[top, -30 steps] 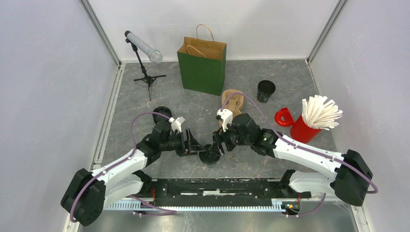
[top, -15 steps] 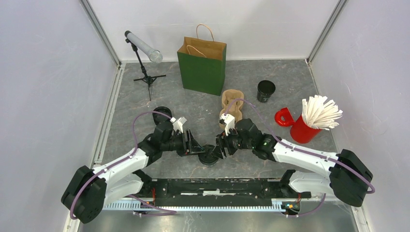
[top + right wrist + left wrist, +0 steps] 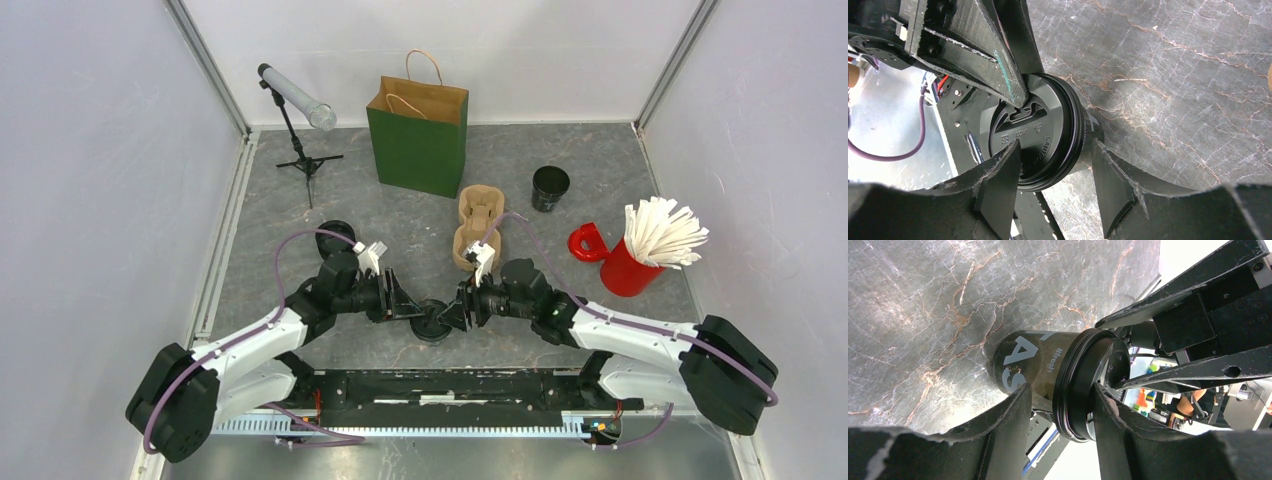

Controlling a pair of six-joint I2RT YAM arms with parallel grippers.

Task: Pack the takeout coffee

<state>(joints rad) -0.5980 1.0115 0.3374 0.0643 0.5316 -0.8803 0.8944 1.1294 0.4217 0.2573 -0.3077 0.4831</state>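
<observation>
Takeout coffee (image 3: 1020,360) stands between parted fingers of left tool (image 3: 1060,391) and right tool (image 3: 1054,146)

You've got three black round items on the table (image 3: 600,150): one lidded takeout coffee (image 3: 1020,357), one lidless cup (image 3: 550,187), one squat round piece (image 3: 335,236).
One green paper bag (image 3: 420,140), two handles (image 3: 424,62) on it.
One pulp carrier tray (image 3: 480,208); you can't read its hole count, it's partly covered.
One red holder (image 3: 622,272) with one bundle of white sticks (image 3: 665,232), overlapping too much to count.
One red ring (image 3: 585,242) just beside the holder.
One tripod stand (image 3: 300,150) carrying one tube (image 3: 295,97).
Two arms, left arm (image 3: 250,350) and right arm (image 3: 640,325), one gripper each: left gripper (image 3: 1060,389), right gripper (image 3: 1055,145).
</observation>
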